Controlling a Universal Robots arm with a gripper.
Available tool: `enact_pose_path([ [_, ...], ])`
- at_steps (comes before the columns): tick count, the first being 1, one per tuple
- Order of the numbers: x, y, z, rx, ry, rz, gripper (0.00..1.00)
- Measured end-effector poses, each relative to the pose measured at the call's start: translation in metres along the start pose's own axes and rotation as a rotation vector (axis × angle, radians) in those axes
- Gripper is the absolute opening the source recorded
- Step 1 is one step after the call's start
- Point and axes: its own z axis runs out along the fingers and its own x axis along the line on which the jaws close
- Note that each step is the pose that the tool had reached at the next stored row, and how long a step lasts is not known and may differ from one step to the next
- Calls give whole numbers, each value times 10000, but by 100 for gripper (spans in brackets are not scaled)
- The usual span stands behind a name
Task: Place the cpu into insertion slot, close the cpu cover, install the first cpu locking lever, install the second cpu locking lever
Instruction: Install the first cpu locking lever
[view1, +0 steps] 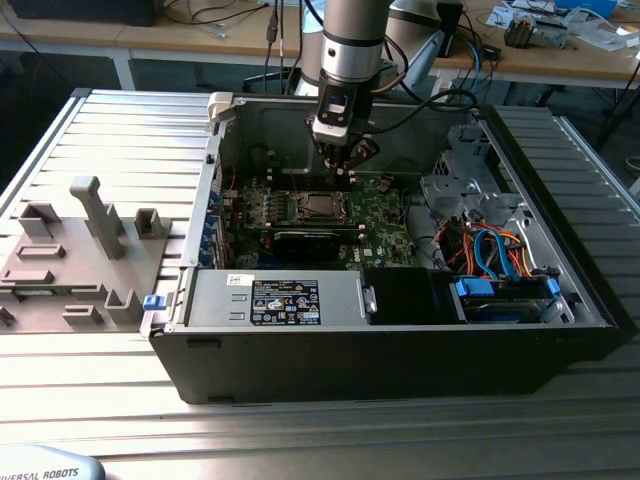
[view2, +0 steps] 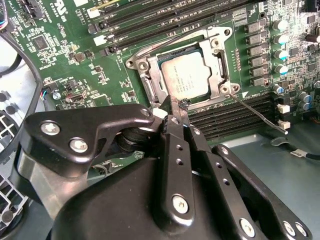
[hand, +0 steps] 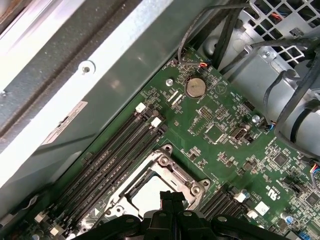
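In the second wrist view the cpu (view2: 186, 75) lies flat in the insertion slot (view2: 144, 70) on the green motherboard, with the cpu cover (view2: 218, 59) down over its edges. One thin wire lever (view2: 256, 109) angles out from a corner of the socket. Another lever (view2: 172, 37) runs along the side by the memory slots. My gripper (view2: 176, 106) is shut and holds nothing, its tips right at the socket's edge. In the exterior view the gripper (view1: 340, 165) hangs just above the slot (view1: 318, 207). In the first wrist view the cover (hand: 165, 167) appears beyond the gripper (hand: 172, 196).
The board sits inside an open computer case (view1: 400, 350). Long memory slots (view2: 165, 22) flank the socket, and a black card (view1: 310, 240) lies close in front of it. A power supply (view1: 280, 300) and coloured cables (view1: 490, 250) fill the near side. Grey fixtures (view1: 90, 240) stand outside.
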Motion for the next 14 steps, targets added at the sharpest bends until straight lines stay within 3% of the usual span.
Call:
enact_pose_path([
  [14,0,0,0,-16,-14,-417,11],
])
